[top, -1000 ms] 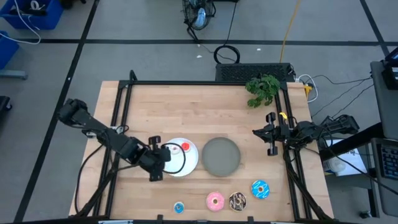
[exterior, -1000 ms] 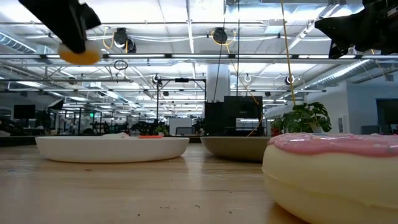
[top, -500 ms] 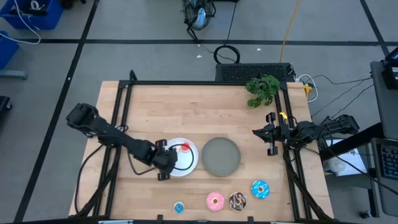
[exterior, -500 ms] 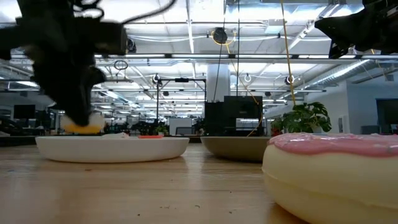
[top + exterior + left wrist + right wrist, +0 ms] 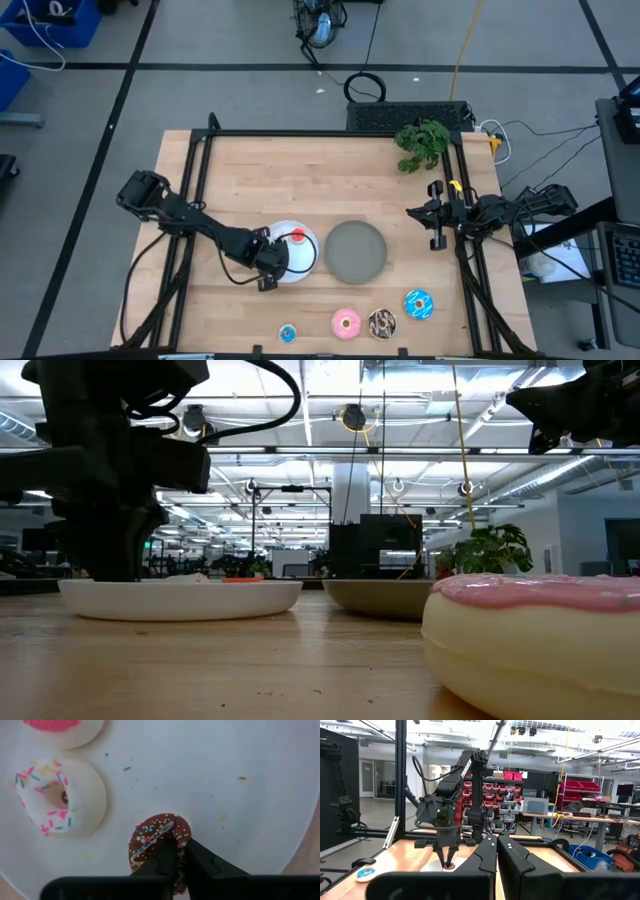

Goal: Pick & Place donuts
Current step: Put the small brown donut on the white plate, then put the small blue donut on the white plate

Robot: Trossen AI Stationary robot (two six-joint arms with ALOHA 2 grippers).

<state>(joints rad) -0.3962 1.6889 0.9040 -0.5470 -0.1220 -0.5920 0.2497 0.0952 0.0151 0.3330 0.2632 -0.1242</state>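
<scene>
My left gripper (image 5: 268,266) points down into the round white plate (image 5: 305,262), shut on a tiny dark brown sprinkled donut (image 5: 156,836). On the same plate lie a white-pink donut (image 5: 60,795) and a red one (image 5: 297,237). In the low view the fingers (image 5: 112,560) drop behind the plate's rim (image 5: 180,598). Near the table's front edge sit a small blue donut (image 5: 288,333), a pink one (image 5: 346,322), a chocolate sprinkled one (image 5: 382,322) and a blue sprinkled one (image 5: 418,303). My right gripper (image 5: 437,226) waits shut at the right edge. My left gripper pinches the brown donut's ring on one side (image 5: 181,839). One finger (image 5: 162,865) lies over the hole and the other (image 5: 207,862) stands outside the rim. The fingers come from above, pointing down. The donut's far part rests on the white plate's floor (image 5: 225,780).
A round grey plate (image 5: 355,250) stands just right of the white one. A green plant sprig (image 5: 422,143) lies at the far right corner. A dark metal frame (image 5: 300,133) runs round the table. Bare wood shows across the far half.
My left gripper has come down from well above the white plate into it, shifting a little toward the table's right, carrying the donut. The donut hung clear above the plate before and is now down behind the plate's rim.
</scene>
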